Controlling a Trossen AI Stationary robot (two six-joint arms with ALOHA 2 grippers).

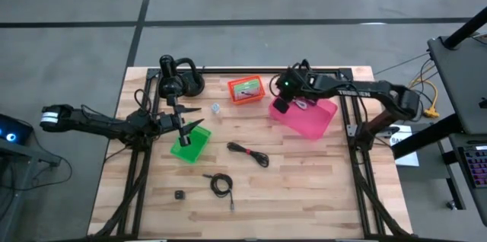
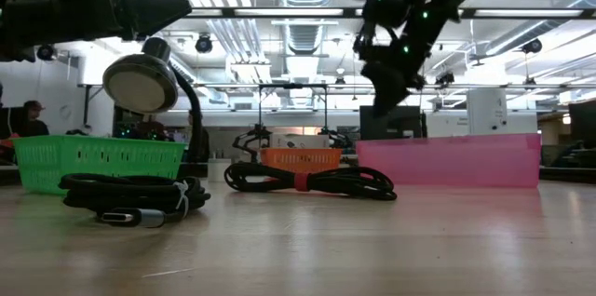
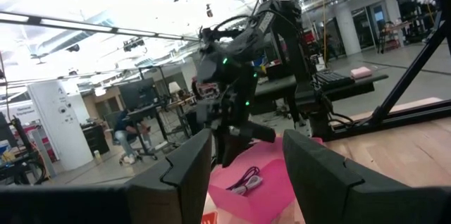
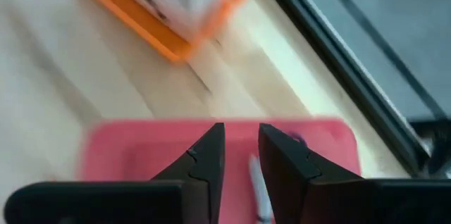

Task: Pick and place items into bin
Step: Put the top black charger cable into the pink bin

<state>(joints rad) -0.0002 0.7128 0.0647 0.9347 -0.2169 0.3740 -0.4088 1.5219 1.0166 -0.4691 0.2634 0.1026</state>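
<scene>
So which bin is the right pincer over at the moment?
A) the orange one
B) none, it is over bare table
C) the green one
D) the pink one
D: in the high view the right pincer hangs above the near-left corner of the pink bin, and its wrist view looks down past narrowly parted fingers into that pink bin.

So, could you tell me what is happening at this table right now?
The right gripper hangs over the pink bin, fingers slightly apart with nothing between them; a purple cable lies inside. The left gripper, open, waits above the green basket. Two coiled black cables and a tiny black block lie on the table.
</scene>
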